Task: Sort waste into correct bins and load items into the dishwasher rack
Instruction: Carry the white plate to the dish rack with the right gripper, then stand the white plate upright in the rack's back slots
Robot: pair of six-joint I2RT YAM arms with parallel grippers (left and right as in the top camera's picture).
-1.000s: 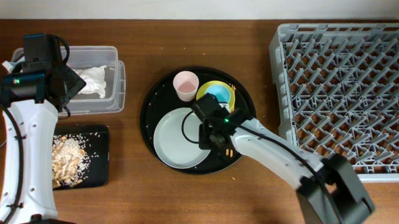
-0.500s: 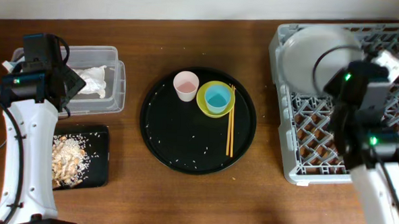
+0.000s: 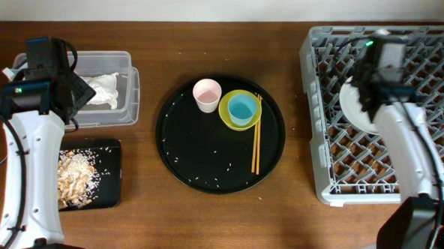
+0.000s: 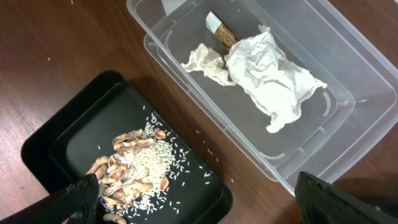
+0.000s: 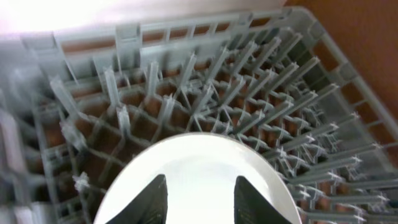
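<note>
The pale plate (image 3: 352,108) stands tilted among the pegs at the left side of the grey dishwasher rack (image 3: 424,148). My right gripper (image 3: 372,92) hovers over it. In the right wrist view its fingers (image 5: 200,202) are spread with the plate (image 5: 199,168) showing between them, above the rack (image 5: 249,81). The pink cup (image 3: 206,94), the yellow bowl (image 3: 228,117) holding the light-blue cup (image 3: 242,109), and the chopsticks (image 3: 256,141) lie on the round black tray (image 3: 198,153). My left gripper (image 3: 73,95) is open and empty (image 4: 199,199).
The clear tub (image 3: 120,60) holds napkins (image 4: 267,74) and a brownish wrapper (image 4: 221,31). The shallow black tray (image 3: 111,180) in front of it holds food scraps (image 4: 134,174). Crumbs dot the round tray.
My right arm has carried the plate from the round black tray across to the rack, and the plate now stands in the rack. The left arm has not moved.
</note>
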